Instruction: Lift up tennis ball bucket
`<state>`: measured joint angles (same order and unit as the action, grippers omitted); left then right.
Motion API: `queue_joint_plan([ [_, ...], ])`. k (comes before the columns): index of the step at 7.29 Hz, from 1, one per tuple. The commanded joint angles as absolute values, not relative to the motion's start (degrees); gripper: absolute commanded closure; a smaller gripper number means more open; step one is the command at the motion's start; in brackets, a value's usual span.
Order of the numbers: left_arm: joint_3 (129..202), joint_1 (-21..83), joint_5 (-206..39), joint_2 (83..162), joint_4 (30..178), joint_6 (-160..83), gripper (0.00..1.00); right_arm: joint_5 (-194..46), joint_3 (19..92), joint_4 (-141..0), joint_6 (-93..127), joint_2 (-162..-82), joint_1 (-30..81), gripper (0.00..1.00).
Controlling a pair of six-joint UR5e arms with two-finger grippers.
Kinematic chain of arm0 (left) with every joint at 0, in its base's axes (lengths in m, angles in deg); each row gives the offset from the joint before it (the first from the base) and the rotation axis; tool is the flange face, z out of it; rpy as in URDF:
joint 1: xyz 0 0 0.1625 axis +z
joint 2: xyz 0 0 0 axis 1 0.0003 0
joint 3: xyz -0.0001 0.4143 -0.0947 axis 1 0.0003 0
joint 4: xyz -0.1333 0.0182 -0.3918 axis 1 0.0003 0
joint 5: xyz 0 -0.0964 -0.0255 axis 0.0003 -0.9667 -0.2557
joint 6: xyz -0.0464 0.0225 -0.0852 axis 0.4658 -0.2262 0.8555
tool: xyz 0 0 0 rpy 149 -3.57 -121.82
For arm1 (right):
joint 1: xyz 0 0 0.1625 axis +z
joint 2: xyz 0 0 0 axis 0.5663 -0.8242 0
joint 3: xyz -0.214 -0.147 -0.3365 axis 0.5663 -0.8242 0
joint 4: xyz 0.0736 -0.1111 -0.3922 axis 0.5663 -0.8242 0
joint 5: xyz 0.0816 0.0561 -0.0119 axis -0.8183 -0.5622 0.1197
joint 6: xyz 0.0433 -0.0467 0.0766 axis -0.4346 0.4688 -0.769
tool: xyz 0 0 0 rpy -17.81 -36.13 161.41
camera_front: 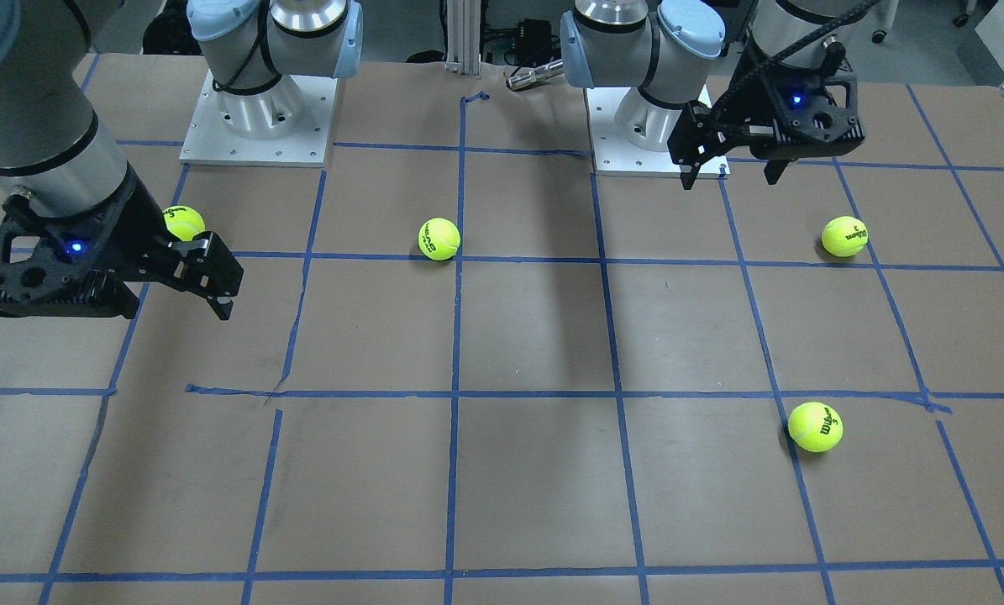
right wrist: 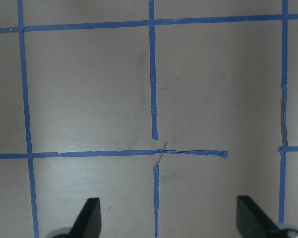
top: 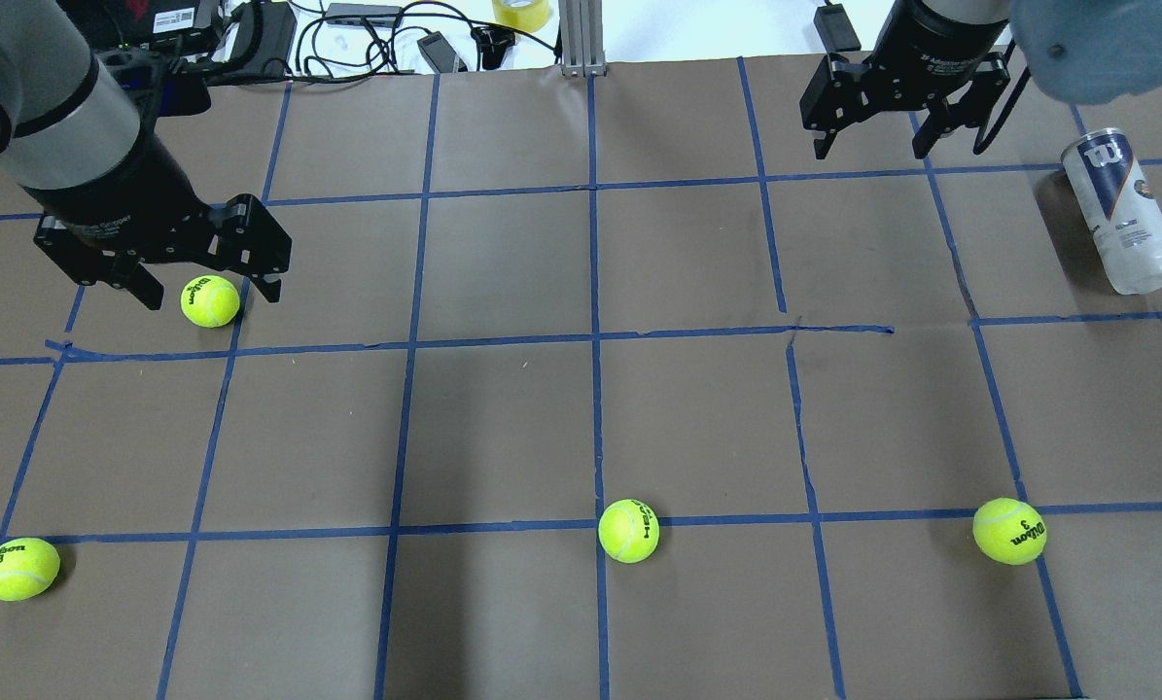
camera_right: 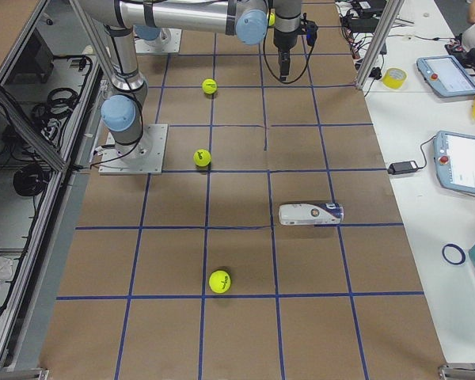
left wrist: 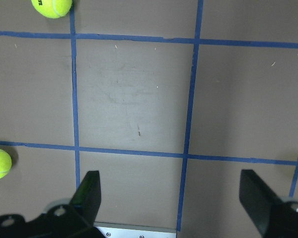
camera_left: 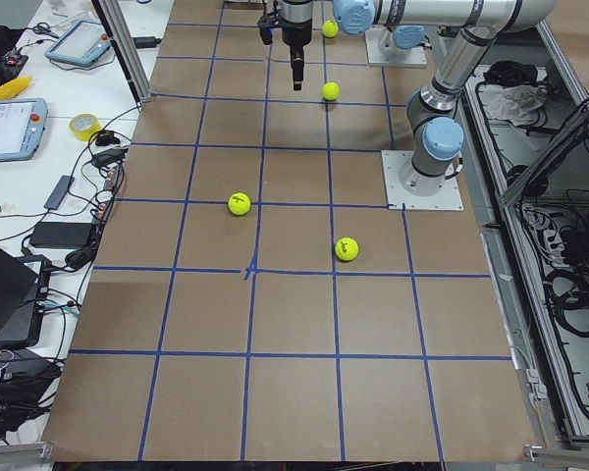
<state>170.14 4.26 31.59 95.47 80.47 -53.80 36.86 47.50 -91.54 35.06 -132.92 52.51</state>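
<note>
Slim clear plastic tennis ball bucket (top: 1120, 209) lies sideways at 2 o'clock on the brown desk (top: 503, 428), so right gripper (top: 870, 151), spread at 1 o'clock, likely takes it; left gripper (left wrist: 174, 196) spread, idle.

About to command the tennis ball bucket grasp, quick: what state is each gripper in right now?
Left gripper: open, holding nothing.
Right gripper: open, holding nothing; the tennis ball bucket is not grasped.
</note>
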Motion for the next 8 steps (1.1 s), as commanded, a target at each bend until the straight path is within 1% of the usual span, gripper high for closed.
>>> queue_joint_plan([
  [1,170.1,4.4,31.5,95.9,80.3,-53.9,0.00,37.1,48.3,-91.2,35.0,-133.0,52.5,0.00],
  [3,170.1,4.4,31.6,96.0,80.2,-53.9,0.00,36.8,49.3,-91.7,35.3,-132.5,52.5,0.00],
  [4,170.2,4.4,31.5,96.0,80.2,-53.9,0.00,37.8,49.9,-91.9,35.7,-132.4,52.5,0.02],
  [5,170.5,4.5,31.6,96.1,80.5,-54.0,0.00,38.0,50.6,-92.6,32.9,-132.3,52.5,0.22],
  [6,170.7,4.6,31.4,96.1,80.3,-54.0,0.00,37.8,51.4,-93.0,33.9,-131.1,52.3,0.17],
  [7,170.7,4.6,31.7,95.8,80.3,-53.9,0.00,37.3,49.4,-97.4,38.5,-127.4,50.6,0.00],
  [8,170.6,4.6,31.5,95.9,80.1,-54.0,0.00,37.8,46.4,-98.8,39.2,-125.1,47.5,0.00],
])
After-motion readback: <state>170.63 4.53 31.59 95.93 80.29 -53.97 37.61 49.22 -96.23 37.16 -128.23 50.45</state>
